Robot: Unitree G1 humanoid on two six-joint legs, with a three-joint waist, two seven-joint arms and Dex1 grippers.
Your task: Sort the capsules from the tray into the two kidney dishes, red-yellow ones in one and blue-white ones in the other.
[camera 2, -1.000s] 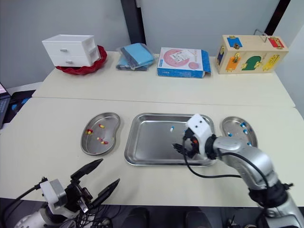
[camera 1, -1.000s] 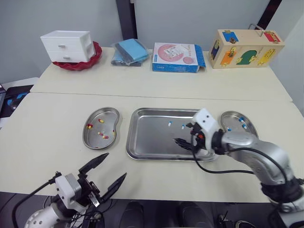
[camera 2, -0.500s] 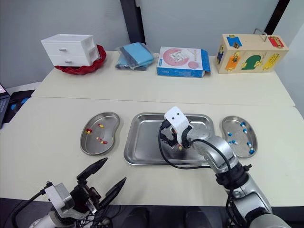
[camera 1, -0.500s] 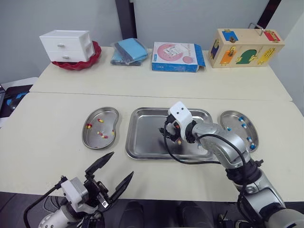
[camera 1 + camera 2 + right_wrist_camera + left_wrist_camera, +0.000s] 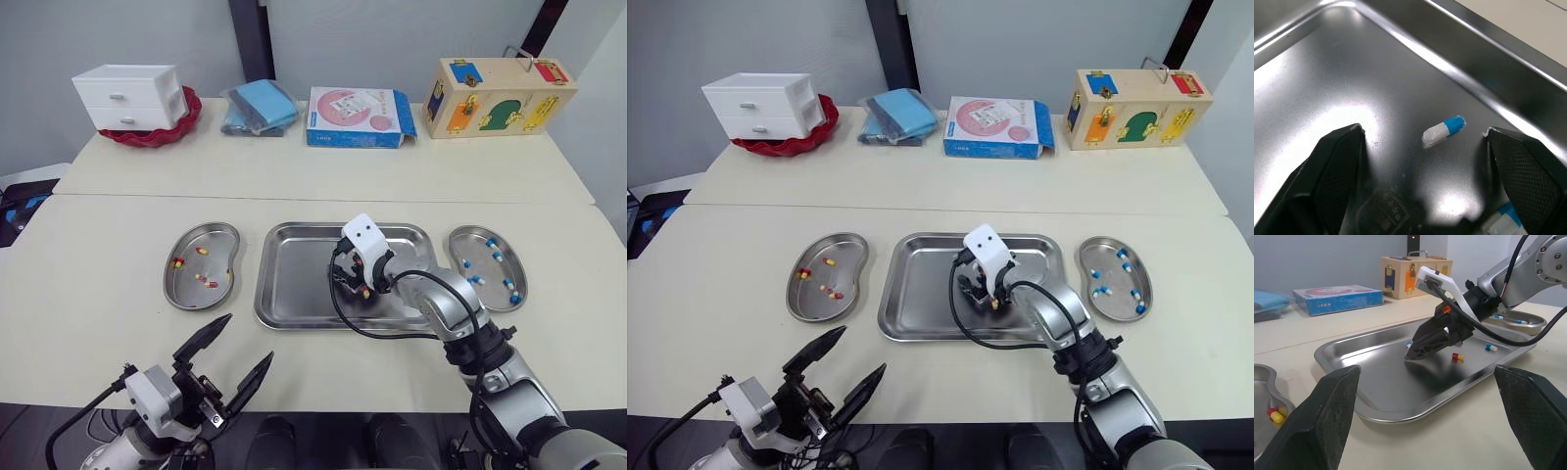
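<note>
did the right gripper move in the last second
Yes. The right gripper has swung to the robot's left, from the right end of the tray beside the right kidney dish to about its middle.

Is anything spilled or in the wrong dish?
Nothing stands out. The left dish holds only red-yellow capsules, the right dish only blue-white ones, and the leftover capsules lie inside the tray, none spilled.
</note>
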